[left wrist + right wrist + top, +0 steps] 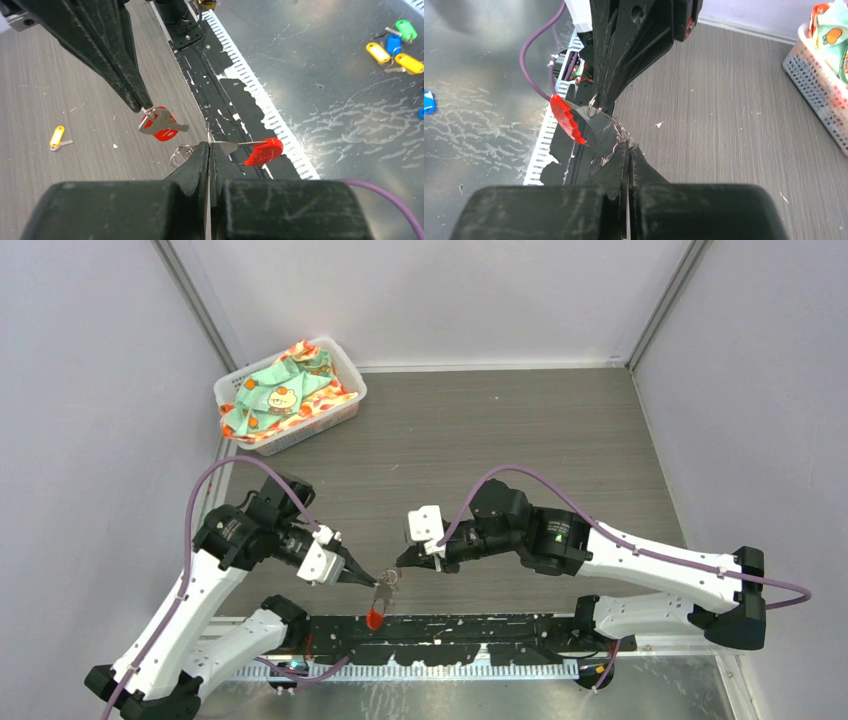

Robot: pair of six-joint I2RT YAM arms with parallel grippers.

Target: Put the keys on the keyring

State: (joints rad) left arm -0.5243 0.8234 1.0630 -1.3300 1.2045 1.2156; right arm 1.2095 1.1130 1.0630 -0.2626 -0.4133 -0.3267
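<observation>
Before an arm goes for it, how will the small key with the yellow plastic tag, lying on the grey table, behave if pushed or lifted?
The small yellow-tagged key lies flat and looks thin, so a push would probably slide it, not roll it. Its tag and metal blade seem loosely joined, so it may dangle when lifted. Likely light.

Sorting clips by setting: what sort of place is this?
Probably a robot lab test cell: arms bolted to a table, plain walls close around it, spare key tags lying nearby.
</observation>
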